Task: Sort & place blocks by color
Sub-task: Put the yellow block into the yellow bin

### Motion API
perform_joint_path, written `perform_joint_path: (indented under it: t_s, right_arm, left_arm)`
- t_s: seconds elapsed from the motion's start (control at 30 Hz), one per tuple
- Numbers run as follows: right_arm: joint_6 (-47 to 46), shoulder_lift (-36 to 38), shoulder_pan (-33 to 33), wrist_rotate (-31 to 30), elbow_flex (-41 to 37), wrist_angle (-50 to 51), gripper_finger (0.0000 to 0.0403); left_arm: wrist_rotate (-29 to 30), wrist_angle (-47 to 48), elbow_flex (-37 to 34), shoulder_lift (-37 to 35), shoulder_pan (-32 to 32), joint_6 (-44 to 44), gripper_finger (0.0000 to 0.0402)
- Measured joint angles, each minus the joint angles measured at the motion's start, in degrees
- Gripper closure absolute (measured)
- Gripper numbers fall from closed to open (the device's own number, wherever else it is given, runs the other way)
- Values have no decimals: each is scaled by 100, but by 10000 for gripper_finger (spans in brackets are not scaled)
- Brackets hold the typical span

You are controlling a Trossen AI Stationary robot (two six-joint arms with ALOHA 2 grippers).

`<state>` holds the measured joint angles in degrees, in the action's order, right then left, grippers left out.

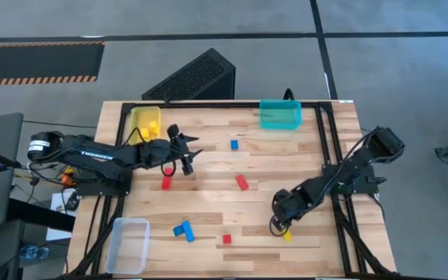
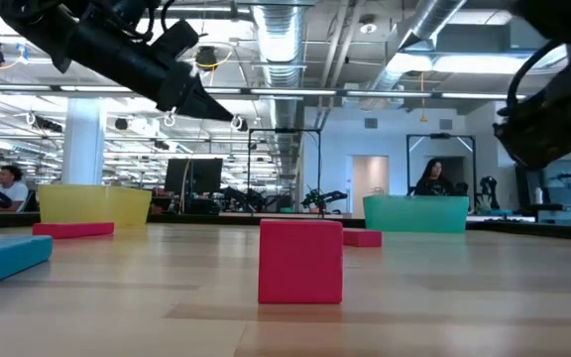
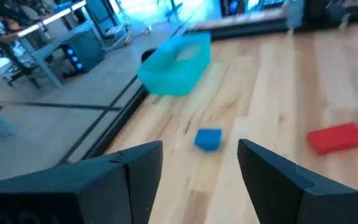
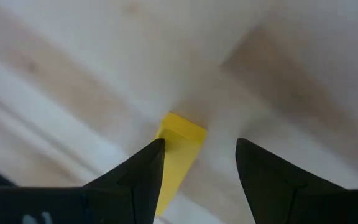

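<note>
Small blocks lie scattered on the wooden table (image 1: 302, 155): a blue cube (image 1: 234, 145), a red bar (image 1: 242, 182), a red block (image 1: 166, 183), blue pieces (image 1: 183, 230), a red cube (image 1: 226, 239) and a yellow block (image 1: 287, 233). My left gripper (image 1: 189, 153) hovers open at the far left beside the yellow bin (image 1: 142, 117), pointing toward the blue cube (image 3: 209, 138). My right gripper (image 1: 278, 226) is open and points down over the yellow block (image 4: 180, 144), which lies flat on the table just off one finger (image 4: 143, 168); I see no touch.
A teal bin (image 1: 280, 114) stands at the far edge, right of centre. A clear bin (image 1: 128, 243) sits at the near left corner. The yellow bin holds yellow blocks (image 1: 154, 124). Black frame rails (image 1: 329, 140) run along the table's sides.
</note>
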<state>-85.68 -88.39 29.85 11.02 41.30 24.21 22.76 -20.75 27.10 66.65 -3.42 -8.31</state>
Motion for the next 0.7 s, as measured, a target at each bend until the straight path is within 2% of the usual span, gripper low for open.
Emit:
perform_joint_path:
  t_s: [0.2,0.33,0.5,0.6,0.7]
  right_arm:
    - [153,-415,372,-581,20,-579,189]
    - [152,-462,500,-1057,26,-467,201]
    - [304,-108,437,-1639,-20,-233,217]
    - [317,279,355,-1905,-67,-3,227]
    - [257,591,293,-1838,-33,-103,235]
  left_arm:
    - [0,-46,159,0,548,535,201]
    - [263,-38,242,0,936,617,201]
    - [923,-11,248,0,1233,685,201]
    - [952,0,248,0,1287,531,201]
    - [957,2,250,0,1285,350,201]
